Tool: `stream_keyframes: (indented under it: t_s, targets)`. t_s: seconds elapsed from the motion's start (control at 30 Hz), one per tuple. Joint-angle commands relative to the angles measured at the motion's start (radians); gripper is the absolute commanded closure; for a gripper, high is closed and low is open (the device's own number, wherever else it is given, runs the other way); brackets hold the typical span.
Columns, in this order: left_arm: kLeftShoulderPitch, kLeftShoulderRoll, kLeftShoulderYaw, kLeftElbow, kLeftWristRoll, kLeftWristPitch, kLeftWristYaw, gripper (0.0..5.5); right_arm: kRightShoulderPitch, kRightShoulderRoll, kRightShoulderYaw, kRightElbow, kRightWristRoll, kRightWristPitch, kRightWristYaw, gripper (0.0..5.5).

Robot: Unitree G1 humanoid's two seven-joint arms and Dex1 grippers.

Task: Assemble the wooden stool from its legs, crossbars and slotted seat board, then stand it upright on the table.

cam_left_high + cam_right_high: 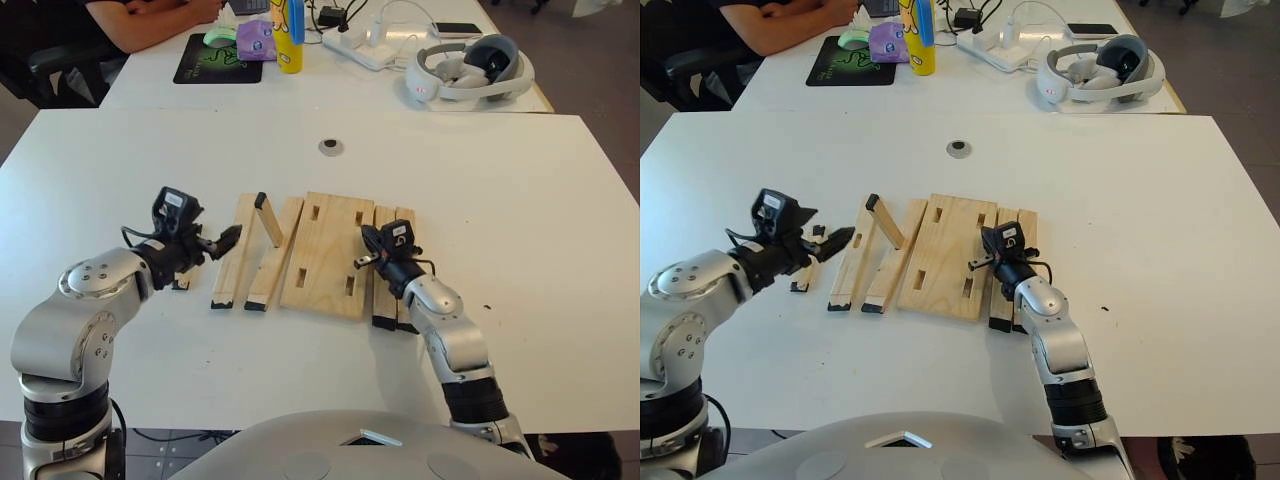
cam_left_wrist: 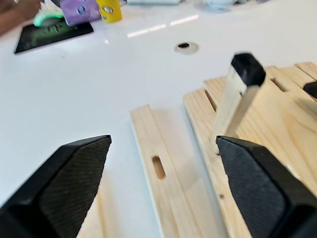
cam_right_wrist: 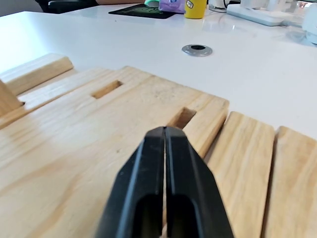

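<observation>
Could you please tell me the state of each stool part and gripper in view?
Seat board: flat, visible slots empty.
Left legs: lying flat, unjoined.
Crossbar: tilted, lower end on a left leg.
Right legs: lying flat beside board.
Left gripper: open.
Right gripper: shut, empty.

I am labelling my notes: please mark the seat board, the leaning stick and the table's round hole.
seat board (image 1: 325, 250), left eye view, between its slots
leaning stick (image 1: 270, 224), left eye view, its middle
round hole (image 1: 330, 147), left eye view, centre

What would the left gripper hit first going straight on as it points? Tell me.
Probably the nearest flat pale wooden slat with an oval slot, lying just ahead of the open left gripper; depth is unclear.
</observation>
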Motion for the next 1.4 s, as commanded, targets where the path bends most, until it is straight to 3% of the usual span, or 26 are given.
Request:
stream_keyframes:
  t_s: [0.03,0.23,0.63,1.4]
  targets:
    - [-0.001,-0.03,-0.047,-0.011,-0.048,0.094,0.001,1.49,-0.029,0.02,-0.041,-0.036,0.024,0.005,-0.017,5.5]
    - [-0.063,-0.139,-0.107,0.025,-0.051,0.142,0.07,1.49,-0.059,0.019,-0.074,-0.059,0.019,-0.002,-0.027,5.5]
    - [-0.014,-0.218,-0.129,0.054,0.017,0.128,0.184,1.49,-0.095,0.005,-0.08,-0.059,0.026,0.033,0.001,5.5]
    - [0.027,-0.261,-0.178,0.095,0.066,0.086,0.215,1.49,-0.123,-0.003,-0.073,-0.063,0.043,0.082,0.009,5.5]
